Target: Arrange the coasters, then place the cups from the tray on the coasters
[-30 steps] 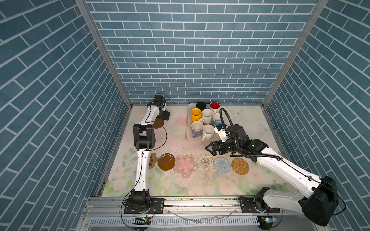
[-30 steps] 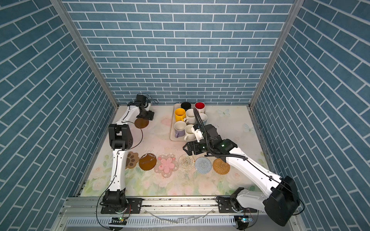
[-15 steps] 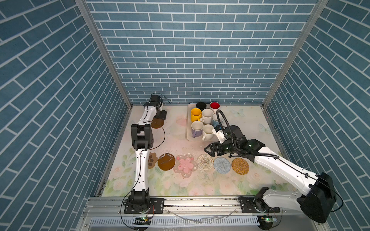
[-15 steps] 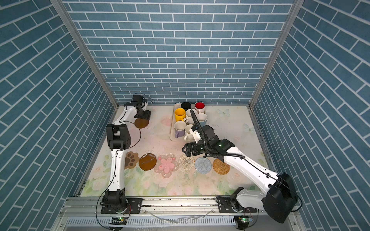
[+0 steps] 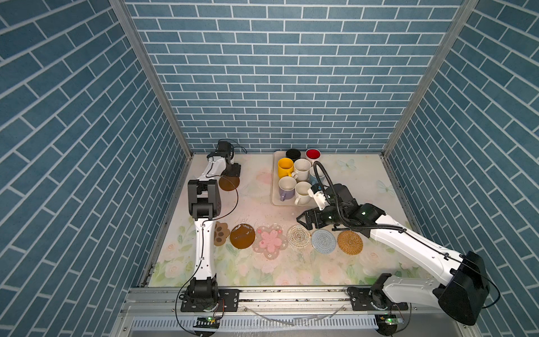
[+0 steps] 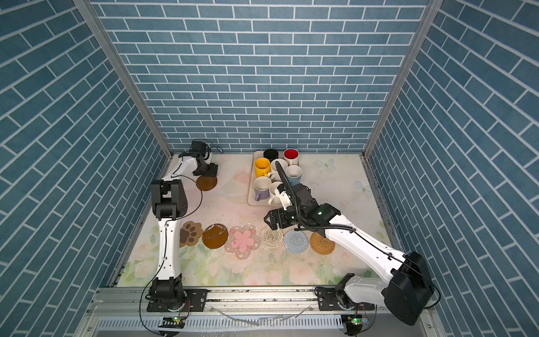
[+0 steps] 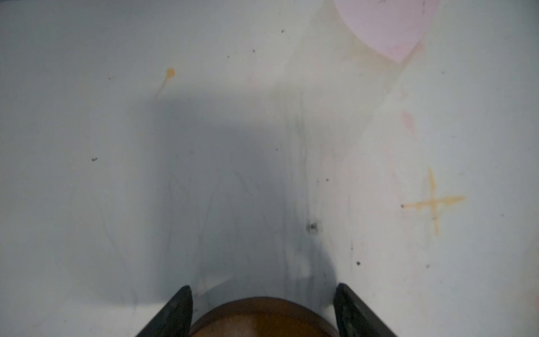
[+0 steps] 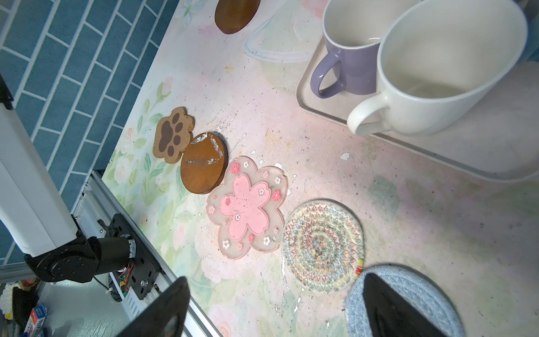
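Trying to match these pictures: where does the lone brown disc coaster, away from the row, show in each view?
Both top views: disc, back left.
Left wrist: disc flanked by the left end effector.
Right wrist: disc beyond the paw coaster.
Shared landmark: lavender mug, except left wrist.

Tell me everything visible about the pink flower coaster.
The pink flower coaster is a flat five-petalled mat, seemingly soft rubber: a solid pink blossom centred in a cloudy translucent border dotted with tiny pink and white flowers, flecked with dirt. It lies flat on the table in the row of coasters, between the brown disc, whose edge it meets, and the white woven coaster, close beside; contact there is unclear. Nothing stands on it.
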